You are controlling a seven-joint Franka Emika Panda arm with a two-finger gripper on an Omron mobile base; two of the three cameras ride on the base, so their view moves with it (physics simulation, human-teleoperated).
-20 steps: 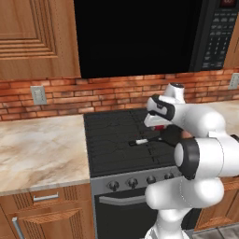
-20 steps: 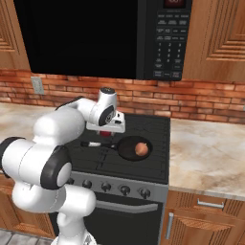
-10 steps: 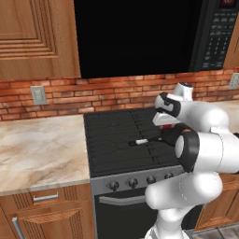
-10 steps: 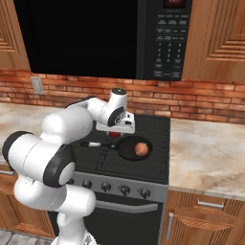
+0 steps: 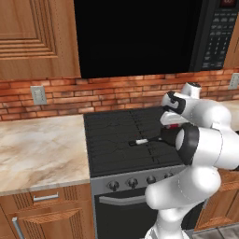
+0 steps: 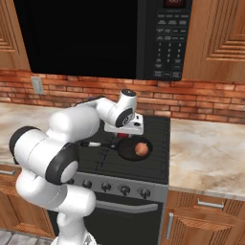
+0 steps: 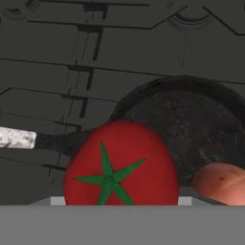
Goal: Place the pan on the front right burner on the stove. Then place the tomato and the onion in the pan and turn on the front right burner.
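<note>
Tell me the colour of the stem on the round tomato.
Green, star-shaped, on the shiny red round tomato; the hand view shows it best.

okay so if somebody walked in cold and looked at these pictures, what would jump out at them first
Probably the shiny red tomato with its green star stem, filling the foreground of the hand view just above the pan. Next, the tan-pink onion already lying in that black pan on the stove, at its front right. Then the bulky white arm bent over the cooktop.
</note>
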